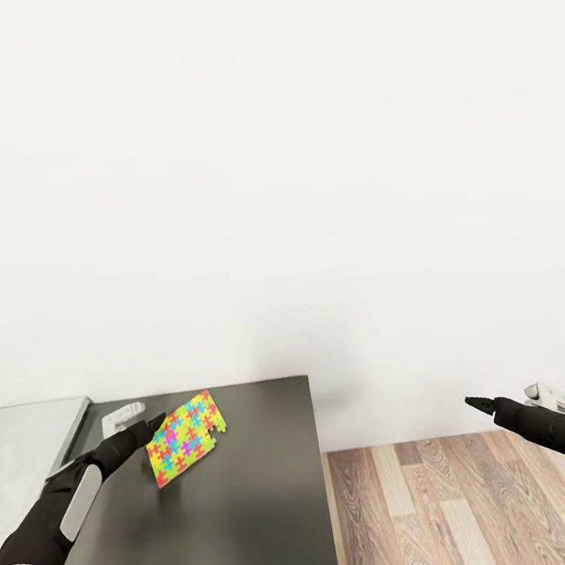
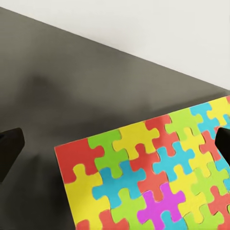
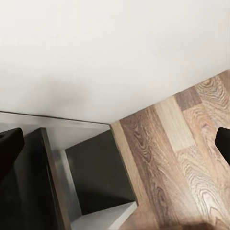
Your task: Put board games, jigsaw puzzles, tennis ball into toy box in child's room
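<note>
Jigsaw puzzle [image 1: 187,437]: lying on the dark tabletop [image 1: 259,525] near its back left corner, under the open left gripper [image 1: 156,424]. Right gripper [image 1: 473,401]: finger state cannot be told. Step judged: reaching for the puzzle; toy box must be located next.

One jigsaw puzzle [image 1: 186,437] at seven o'clock, one dark desk [image 1: 241,528], two grippers: left [image 1: 150,424], right [image 1: 469,401].

No readable text, labels, brands, numbers or signs anywhere. Jigsaw puzzle [image 1: 187,436] bears plain coloured interlocking pieces only, no print. Dark tabletop [image 1: 250,527], white wall [image 1: 302,178], wood plank floor [image 1: 468,509] all unmarked.
</note>
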